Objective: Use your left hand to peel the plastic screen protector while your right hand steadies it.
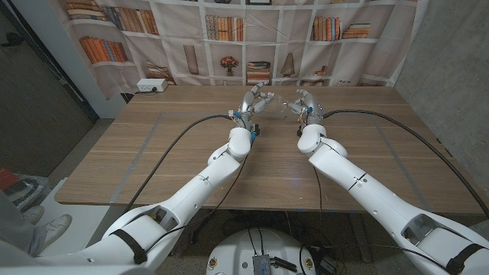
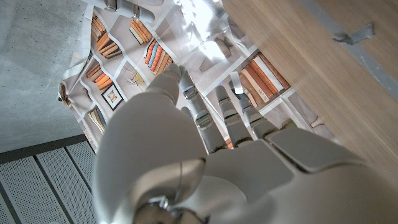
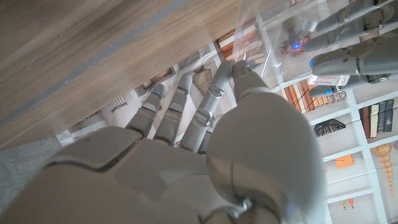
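The plastic screen protector [image 1: 276, 105] is a clear sheet, seen mostly as glare, held up off the wooden table [image 1: 153, 153] between the two hands at the table's far middle. In the right wrist view it shows as a see-through sheet [image 3: 261, 43] with a bright edge crossing in front of the fingers. The left hand [image 1: 256, 99], at about 9 o'clock of the sheet, is raised with its fingers bent toward the sheet's near edge; whether they actually pinch it cannot be told. The right hand [image 1: 303, 100], at 3 o'clock, has its fingers curled against the sheet's other side, apparently holding it. Both arms reach forward from the near corners, forearms angled inward, wrists lifted. Behind the table, at 12 o'clock, hangs a bookshelf-printed backdrop [image 1: 229, 38]. A white box [image 1: 150, 85] sits at the table's far left edge.
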Motion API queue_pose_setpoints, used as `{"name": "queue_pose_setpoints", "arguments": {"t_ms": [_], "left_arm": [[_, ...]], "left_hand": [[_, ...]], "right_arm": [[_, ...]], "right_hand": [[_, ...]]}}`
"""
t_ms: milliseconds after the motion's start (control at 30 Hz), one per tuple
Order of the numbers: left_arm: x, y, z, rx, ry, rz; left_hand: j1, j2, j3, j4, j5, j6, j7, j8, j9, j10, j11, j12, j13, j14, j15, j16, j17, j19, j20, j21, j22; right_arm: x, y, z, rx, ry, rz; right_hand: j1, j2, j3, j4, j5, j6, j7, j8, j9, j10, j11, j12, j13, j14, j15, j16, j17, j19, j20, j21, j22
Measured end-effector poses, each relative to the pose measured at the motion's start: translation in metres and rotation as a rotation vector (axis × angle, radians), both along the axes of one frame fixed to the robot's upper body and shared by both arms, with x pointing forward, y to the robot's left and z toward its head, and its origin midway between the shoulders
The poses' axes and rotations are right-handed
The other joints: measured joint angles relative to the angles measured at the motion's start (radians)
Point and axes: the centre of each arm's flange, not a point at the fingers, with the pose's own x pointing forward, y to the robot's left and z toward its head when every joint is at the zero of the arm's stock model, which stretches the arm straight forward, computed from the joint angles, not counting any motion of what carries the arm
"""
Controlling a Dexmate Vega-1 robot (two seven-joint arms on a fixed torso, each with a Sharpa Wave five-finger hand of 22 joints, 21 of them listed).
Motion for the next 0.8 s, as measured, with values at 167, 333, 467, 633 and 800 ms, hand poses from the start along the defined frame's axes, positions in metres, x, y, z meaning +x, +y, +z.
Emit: {"name": "queue_pose_setpoints", "arguments": {"t_ms": [167,333,467,633,800], "left_arm": [[0.001,0.001,-0.002,-0.002,0.007,-0.005],[0.001,0.000,-0.002,-0.001,0.012,-0.019],[0.003,0.000,-0.005,0.001,0.020,-0.025],[0.004,-0.002,-0.005,0.002,0.022,-0.033],[0.004,-0.005,-0.005,0.004,0.023,-0.043]], "left_hand": [[0.000,0.000,0.000,0.000,0.000,-0.004,-0.004,0.000,0.000,0.000,0.000,0.000,0.000,0.000,0.000,0.000,0.000,0.000,0.000,-0.007,0.000],[0.000,0.000,0.000,0.000,0.000,-0.011,0.000,0.000,0.000,0.002,-0.002,-0.002,0.000,0.000,0.000,0.000,0.000,0.000,0.000,-0.007,0.000],[0.000,0.000,0.000,0.000,0.000,-0.016,-0.002,0.000,0.000,0.002,-0.002,0.002,0.000,0.000,0.000,0.000,-0.003,0.000,0.000,-0.011,0.000],[0.000,0.000,0.000,0.000,0.008,-0.023,-0.002,0.000,0.000,0.002,-0.002,0.004,0.000,0.000,0.000,0.008,-0.005,0.000,0.000,-0.011,0.000],[0.000,0.000,0.000,0.000,0.008,-0.025,0.000,0.000,0.000,0.002,-0.002,0.004,0.001,0.000,0.000,0.008,-0.005,0.000,0.000,-0.015,0.000]], "right_arm": [[0.000,0.001,0.000,0.010,-0.003,-0.003],[0.000,0.002,0.001,0.014,-0.003,0.000],[-0.001,0.005,0.003,0.026,-0.015,0.017],[-0.004,0.010,0.006,0.035,-0.028,0.039],[-0.005,0.014,0.007,0.043,-0.033,0.055]], "right_hand": [[0.000,0.000,0.000,0.000,0.000,0.000,0.000,0.000,0.000,0.000,0.000,-0.001,0.003,0.009,-0.001,-0.002,0.000,-0.005,0.005,0.000,0.000],[0.000,0.000,0.000,0.000,0.000,0.000,0.000,0.000,0.000,0.000,0.000,-0.001,0.004,0.010,0.000,-0.002,0.000,-0.005,0.005,0.000,0.000],[0.000,0.000,0.000,0.000,0.000,0.000,0.000,0.000,0.000,0.000,0.000,-0.001,0.004,0.014,-0.004,-0.002,0.000,-0.005,0.005,0.000,0.000],[0.000,0.000,0.000,0.000,0.000,0.011,0.000,0.000,0.000,0.000,0.000,-0.002,0.004,0.014,-0.004,-0.002,0.000,-0.005,0.005,0.000,0.000],[0.000,0.000,0.000,0.000,0.000,0.011,0.000,0.000,0.000,0.002,-0.002,-0.005,0.004,0.019,-0.001,-0.002,0.000,-0.005,0.005,0.000,0.000]]}}
